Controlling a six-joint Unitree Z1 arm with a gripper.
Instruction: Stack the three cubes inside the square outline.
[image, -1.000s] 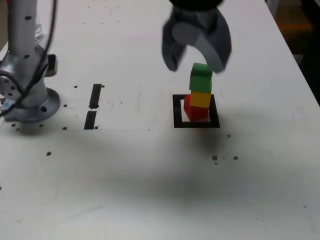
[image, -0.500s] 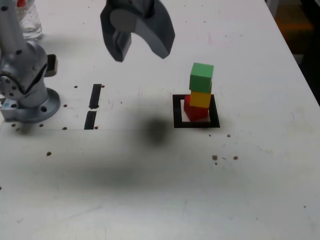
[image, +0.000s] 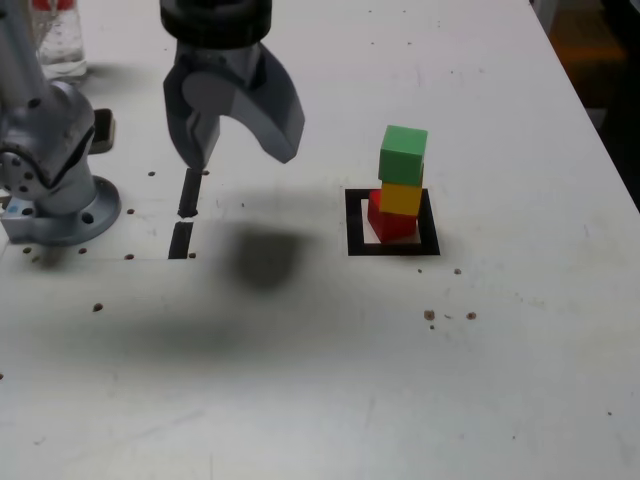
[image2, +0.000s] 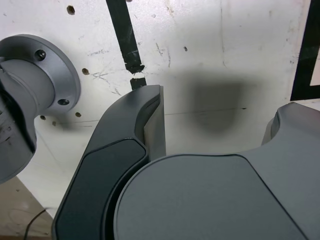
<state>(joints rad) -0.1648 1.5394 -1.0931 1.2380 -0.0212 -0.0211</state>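
My base (image: 55, 190) stands at the exterior view's left of my end effector (image: 238, 148), on the white table (image: 320, 380). My end effector hangs above the table with its jaws spread wide and nothing between them; two short black strips (image: 186, 212) lie just below it. Well off to its right in the exterior view, the black square outline (image: 392, 247) holds a stack: red cube (image: 388, 224) at the bottom, yellow cube (image: 402, 198) on it, green cube (image: 402, 154) on top.
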